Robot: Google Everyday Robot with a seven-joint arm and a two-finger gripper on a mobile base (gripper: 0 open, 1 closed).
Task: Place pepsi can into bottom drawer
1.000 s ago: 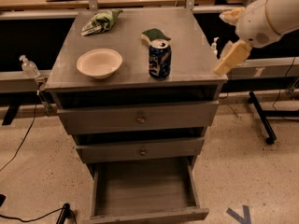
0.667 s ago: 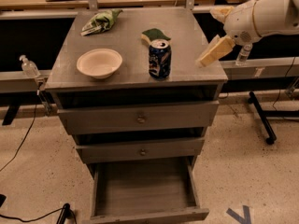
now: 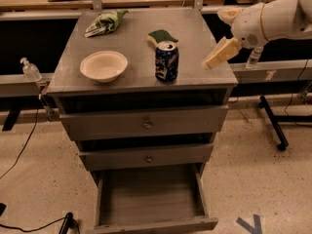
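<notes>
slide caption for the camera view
The gripper hovers over the cabinet top's right edge, apart from the pepsi can; bottom drawer open.

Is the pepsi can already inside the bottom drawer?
No, the pepsi can stands on the cabinet top beside the bowl, while the pincer hovers near the top's right edge.

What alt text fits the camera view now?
A pepsi can stands upright on the cabinet top, the gripper hovering to its right. The bottom drawer below is pulled open. A white bowl sits left of the can.
</notes>
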